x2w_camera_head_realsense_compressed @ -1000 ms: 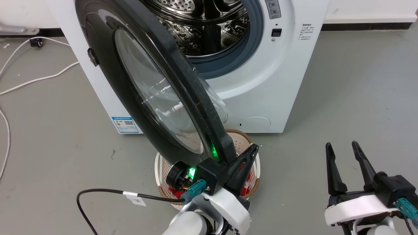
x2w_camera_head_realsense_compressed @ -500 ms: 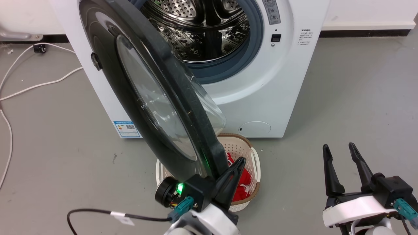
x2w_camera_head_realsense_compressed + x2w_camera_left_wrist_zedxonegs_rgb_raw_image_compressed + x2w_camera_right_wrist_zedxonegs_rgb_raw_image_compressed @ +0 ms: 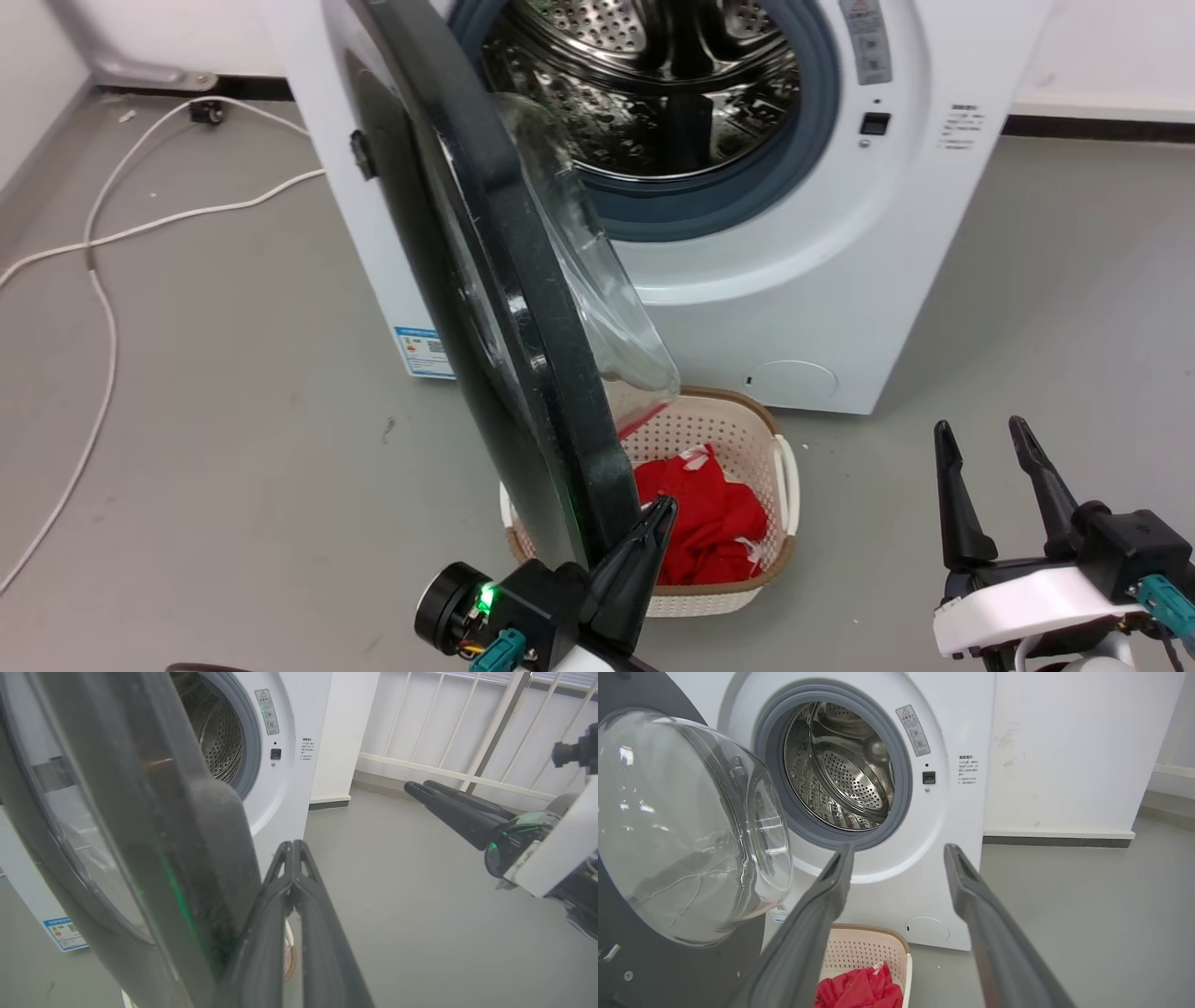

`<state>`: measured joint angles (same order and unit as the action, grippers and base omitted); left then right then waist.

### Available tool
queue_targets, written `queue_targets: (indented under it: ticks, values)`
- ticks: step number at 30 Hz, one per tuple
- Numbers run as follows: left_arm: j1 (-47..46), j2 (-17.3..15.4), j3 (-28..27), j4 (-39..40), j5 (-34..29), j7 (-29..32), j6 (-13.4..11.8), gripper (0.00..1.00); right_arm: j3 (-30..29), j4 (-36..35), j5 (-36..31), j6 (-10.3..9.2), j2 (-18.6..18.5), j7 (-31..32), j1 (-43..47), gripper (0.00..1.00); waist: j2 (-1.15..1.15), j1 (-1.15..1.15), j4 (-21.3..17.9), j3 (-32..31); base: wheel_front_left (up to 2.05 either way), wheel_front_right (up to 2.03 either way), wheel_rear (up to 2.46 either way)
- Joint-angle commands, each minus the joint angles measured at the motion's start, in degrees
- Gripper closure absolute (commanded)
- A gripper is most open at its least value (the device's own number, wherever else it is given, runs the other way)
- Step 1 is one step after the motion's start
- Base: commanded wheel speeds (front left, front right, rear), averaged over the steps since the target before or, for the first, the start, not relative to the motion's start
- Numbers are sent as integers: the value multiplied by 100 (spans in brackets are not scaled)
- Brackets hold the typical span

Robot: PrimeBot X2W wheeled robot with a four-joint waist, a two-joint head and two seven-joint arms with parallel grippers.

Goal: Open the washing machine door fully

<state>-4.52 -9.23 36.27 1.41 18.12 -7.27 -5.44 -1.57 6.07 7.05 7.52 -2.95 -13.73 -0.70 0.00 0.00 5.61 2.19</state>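
Washing machine door (image 3: pixel 504 280) is standing part-open, swung out from the washing machine (image 3: pixel 840 280). In the head view it's running edge-on from the upper centre-left down to the lower centre. Its clear glass bowl (image 3: pixel 607 299) is bulging to the right, toward the machine front. In the left wrist view the door (image 3: pixel 140 812) is taking up the left half of the frame. In the right wrist view the bowl (image 3: pixel 682 826) is sitting at the left, facing the drum opening.

Left gripper (image 3: pixel 661 511) is sitting at bottom centre of the head view, just right of the door's lower rim. In its own wrist view the left gripper (image 3: pixel 293 845) is showing jaws pressed together with nothing between them. One finger is lying right alongside the door edge; can't tell if it's actually touching.

Right gripper (image 3: pixel 980 429) is hanging at the lower right, well apart from the door. In its own view the right gripper (image 3: pixel 899 851) is showing jaws apart, gripping nothing.

Drum (image 3: pixel 653 84) is sitting exposed at the top, with the grey gasket (image 3: pixel 691 219) ringing it. Basket (image 3: pixel 738 403) is sitting on the floor (image 3: pixel 233 420) below the door, in front of the machine, holding red cloth (image 3: pixel 709 527). White cable (image 3: pixel 103 308) is lying on the floor at the left.
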Motion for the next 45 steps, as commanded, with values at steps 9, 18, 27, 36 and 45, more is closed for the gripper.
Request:
queue_targets:
  ticks: [9, 18, 27, 36, 45]
  values:
    - [287, -167, -58, 226, -87, -119, -230, 100, -72, -143, -71, -6, 13, 109, 102, 0, 0, 0, 836, -8, 0, 0, 0]
    - [504, -248, -62, 498, -108, -171, -407, 100, -98, -251, -96, -5, 13, 197, 107, 0, 0, 0, 1666, 96, 0, 0, 0]
    - [620, -361, -440, 454, 10, -298, -691, 100, -103, -321, -135, -5, 11, 281, 37, 0, 0, 0, 2198, 203, 0, 0, 0]
    - [327, -579, -1476, 87, 386, -659, -913, 100, -48, -383, -220, -6, 11, 396, -51, 0, 0, 0, 2184, 376, 0, 0, 0]
    - [-42, -826, -2827, -395, 659, -799, -915, 100, -82, -455, -288, -5, 12, 466, -101, 0, 0, 0, 1927, 522, 0, 0, 0]
